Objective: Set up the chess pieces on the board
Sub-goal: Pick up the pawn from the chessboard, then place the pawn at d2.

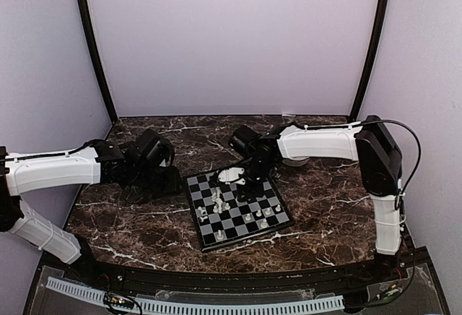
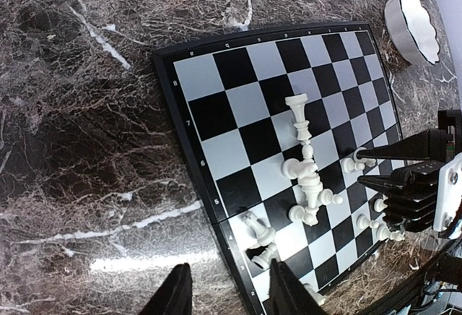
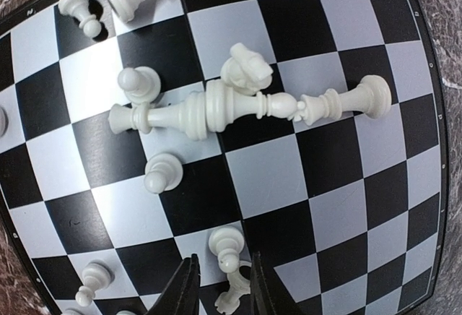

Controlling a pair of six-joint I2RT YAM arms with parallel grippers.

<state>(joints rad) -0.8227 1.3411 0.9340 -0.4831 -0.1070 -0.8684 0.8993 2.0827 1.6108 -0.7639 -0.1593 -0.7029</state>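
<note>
Top view: the board (image 1: 234, 227) sat mid-table. The right gripper (image 1: 249, 183) hung over its far half and the left gripper (image 1: 164, 178) stood off it at 9 o'clock, so the right arm was nearer the chess pieces (image 1: 218, 201).

Left wrist view: my left jaws stood apart, empty, with the pieces at 2 o'clock.

Right wrist view: the right fingers (image 3: 184, 290) stood narrowly apart astride a small standing pawn (image 3: 232, 295), with another piece lying roughly 1-to-7 beside it. I couldn't tell whether they pinched it. At 12 o'clock, toppled tall pieces (image 3: 209, 113) lay 9-to-3.
</note>
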